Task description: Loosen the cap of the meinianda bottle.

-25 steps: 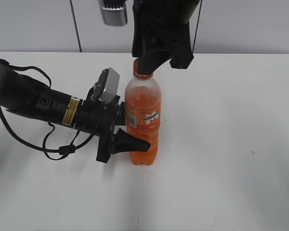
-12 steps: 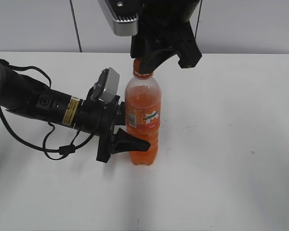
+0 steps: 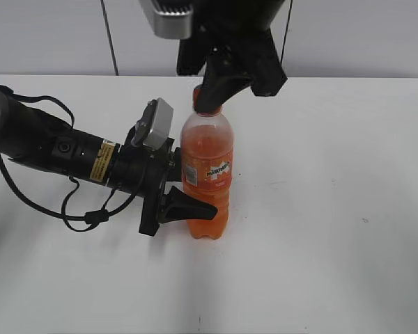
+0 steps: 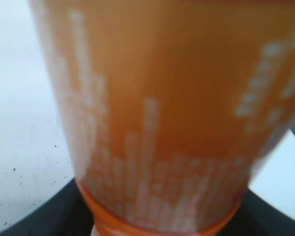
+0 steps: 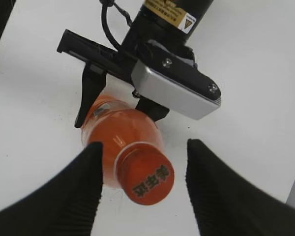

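The meinianda bottle (image 3: 207,174) stands upright on the white table, full of orange drink. My left gripper (image 3: 186,197) is shut on its lower body from the left. The left wrist view is filled by the blurred orange label (image 4: 162,98). The orange cap (image 5: 148,179) sits between the fingers of my right gripper (image 5: 143,147), which comes down from above. The fingers are spread, with a gap on each side of the cap. In the exterior view the right gripper (image 3: 210,96) hides most of the cap (image 3: 198,97).
The white table (image 3: 334,209) stretches around the bottle. The left arm (image 3: 56,149) lies across the table's left side with a looped cable. A grey wall runs behind the table.
My right gripper has turned about the cap, and its silver wrist camera has swung along with it. The bottle and the left arm have stayed put.
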